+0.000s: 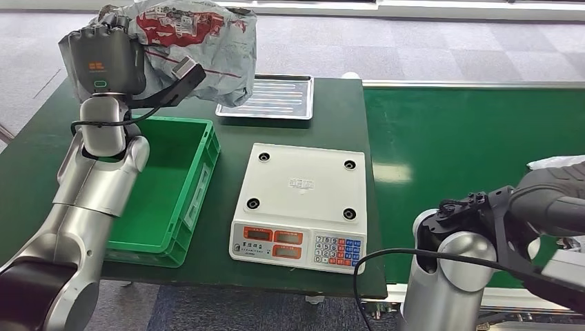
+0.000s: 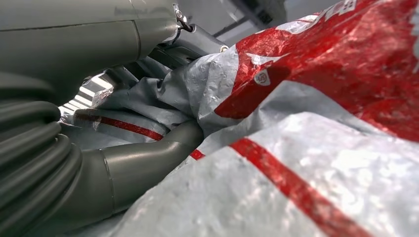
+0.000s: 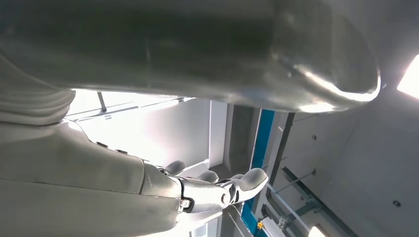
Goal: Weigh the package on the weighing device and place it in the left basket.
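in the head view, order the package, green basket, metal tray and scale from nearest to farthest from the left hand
1. package: held up in the left hand, above the table's far left.
2. green basket: directly below the hand.
3. metal tray: at the table's far edge, to the hand's right; close to the basket's rank.
4. scale: at the table's near right corner, right of the basket.

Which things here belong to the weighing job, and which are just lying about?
Job: package, held up by the left hand; weighing scale; green basket.
Lying about: metal tray; green conveyor belt; white object at the belt's edge.
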{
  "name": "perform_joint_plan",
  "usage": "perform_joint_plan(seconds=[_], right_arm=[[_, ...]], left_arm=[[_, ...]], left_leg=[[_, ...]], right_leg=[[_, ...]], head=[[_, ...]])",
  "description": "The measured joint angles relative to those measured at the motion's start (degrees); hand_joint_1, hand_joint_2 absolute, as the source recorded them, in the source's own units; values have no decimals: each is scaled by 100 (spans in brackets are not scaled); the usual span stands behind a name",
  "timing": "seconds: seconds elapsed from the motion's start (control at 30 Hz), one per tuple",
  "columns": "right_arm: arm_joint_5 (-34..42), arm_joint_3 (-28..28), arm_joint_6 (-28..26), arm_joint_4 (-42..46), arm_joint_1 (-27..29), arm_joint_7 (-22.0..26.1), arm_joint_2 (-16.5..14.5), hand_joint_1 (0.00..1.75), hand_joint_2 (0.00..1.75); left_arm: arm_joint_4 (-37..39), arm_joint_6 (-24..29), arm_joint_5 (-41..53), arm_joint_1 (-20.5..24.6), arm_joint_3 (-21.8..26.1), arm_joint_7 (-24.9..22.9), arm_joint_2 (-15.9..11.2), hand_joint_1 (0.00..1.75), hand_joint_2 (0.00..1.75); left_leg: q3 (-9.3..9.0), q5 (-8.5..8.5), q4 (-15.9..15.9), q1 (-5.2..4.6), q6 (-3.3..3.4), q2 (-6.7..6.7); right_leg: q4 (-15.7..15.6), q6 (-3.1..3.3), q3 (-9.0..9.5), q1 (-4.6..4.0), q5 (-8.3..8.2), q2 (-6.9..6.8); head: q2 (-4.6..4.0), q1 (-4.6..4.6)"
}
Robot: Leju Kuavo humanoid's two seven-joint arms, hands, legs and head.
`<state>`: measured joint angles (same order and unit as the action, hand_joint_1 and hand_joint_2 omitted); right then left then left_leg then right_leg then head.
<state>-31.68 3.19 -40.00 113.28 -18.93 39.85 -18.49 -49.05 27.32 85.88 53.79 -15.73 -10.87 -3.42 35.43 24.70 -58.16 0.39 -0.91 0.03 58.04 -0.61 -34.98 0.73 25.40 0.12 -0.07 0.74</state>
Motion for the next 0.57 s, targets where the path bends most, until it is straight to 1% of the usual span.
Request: perform_joint_plan(seconds=[0.1, 0.17, 0.3, 0.43, 0.57], right_arm=[[28, 0, 0, -8, -1, 0, 0, 0, 0], [59, 0, 0, -20, -1, 0, 0, 0, 0], [105, 0, 4, -49, -2, 0, 0, 0, 0], [108, 0, 4, -63, -2, 1, 0, 0, 0], [117, 0, 4, -65, -3, 2, 0, 0, 0]], left_arm=[[79, -423, 12, -12, -7, -279, -59, 175, 175], [297, -729, 15, -8, -17, -430, -108, 175, 175], [1147, -1221, 17, -37, -32, -585, -178, 0, 175], [1919, -1449, 17, -157, -33, -658, -201, 0, 175], [2341, -1583, 17, -208, -33, -724, -207, 0, 175]], left_leg=[[0, 1, 0, 0, -1, 2], [-1, 1, 1, 0, -2, 3], [-3, 1, 1, 0, -3, 4], [-2, 0, 1, 0, -4, 7], [1, 1, 1, 0, -3, 5]], right_leg=[[0, 0, -1, 0, 0, 2], [0, 0, -2, 0, 0, 4], [0, 1, -1, -1, 0, 8], [0, 1, -2, -1, 0, 9], [0, 2, -2, 0, 1, 7]], head=[[0, 0], [0, 0], [0, 0], [0, 0], [0, 0]])
